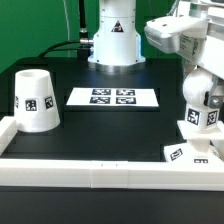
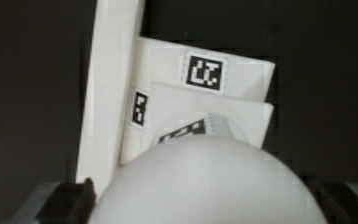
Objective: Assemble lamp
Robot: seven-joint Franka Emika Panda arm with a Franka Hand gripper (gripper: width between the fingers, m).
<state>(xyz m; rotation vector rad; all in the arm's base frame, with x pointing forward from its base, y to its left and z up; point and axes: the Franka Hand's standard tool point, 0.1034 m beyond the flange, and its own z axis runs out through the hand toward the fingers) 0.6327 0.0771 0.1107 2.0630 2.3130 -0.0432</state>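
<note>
The gripper point(image 1: 204, 88) is at the exterior view's right, closed around the rounded white plastic bulb point(image 1: 202, 92), which carries a black-and-white tag. The wrist view shows the bulb's dome point(image 2: 211, 180) filling the space between the jaws, with dark fingers point(image 2: 60, 203) at either side, so the jaws are narrowed onto the bulb and not spread wide.

Directly beneath the jaws is the flat square white lamp base point(image 1: 193, 152), tagged, lying against the long white rail point(image 1: 100, 168) at the table edge. I cannot tell whether the bulb stem is already seated in the base socket or just above it.

The tapered white cup-like shade point(image 1: 36, 100) stands far from the jaws, well apart, untouched. The marker board point(image 1: 112, 97) lies between the shade and the jaws.

The step in hand looks like mating the bulb to the base. To do it well:
- Keep the bulb upright and centred over the socket.
- Press down lightly while twisting.
- The base is braced only by the rail and may skid or spin.
- Regrip if the smooth dome slips.
</note>
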